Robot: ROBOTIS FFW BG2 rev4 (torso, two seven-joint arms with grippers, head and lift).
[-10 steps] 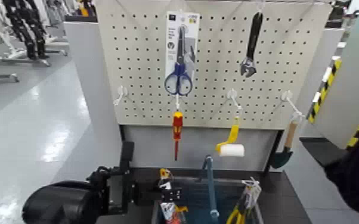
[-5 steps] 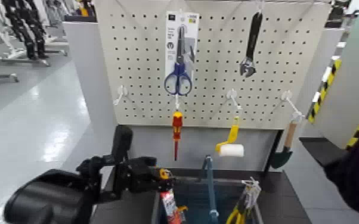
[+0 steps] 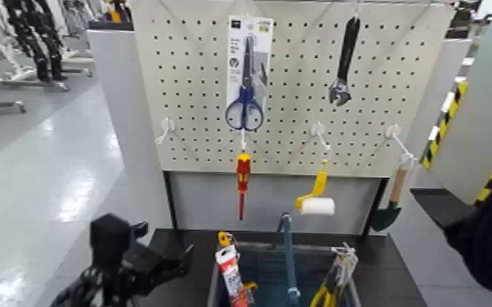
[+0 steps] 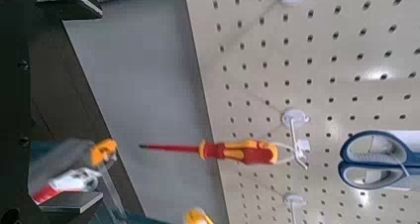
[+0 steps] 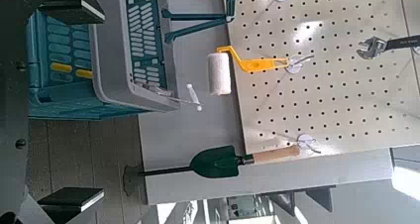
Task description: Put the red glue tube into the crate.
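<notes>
The red glue tube [image 3: 231,278] stands slanted inside the crate [image 3: 315,247], leaning at its left wall beside the upright handle bar [image 3: 288,261]. No gripper touches it. My left gripper [image 3: 172,263] hangs low to the left of the crate, clear of its rim. In the left wrist view the left gripper [image 4: 84,100] is open with nothing between its fingers, and the tube [image 4: 57,187] shows blurred in the crate [image 4: 54,160]. The right gripper [image 5: 69,100] is open and empty, held back from the crate [image 5: 149,56].
Behind the crate a pegboard [image 3: 298,131] carries a scissors pack [image 3: 248,73], a wrench [image 3: 345,61], a red-and-yellow screwdriver [image 3: 243,180], a paint roller [image 3: 315,202] and a trowel [image 3: 391,208]. Yellow-handled pliers [image 3: 331,287] lie in the crate's right half.
My left gripper has drawn back from over the crate, up and to the left. The glue tube stays behind, leaning inside the crate.
</notes>
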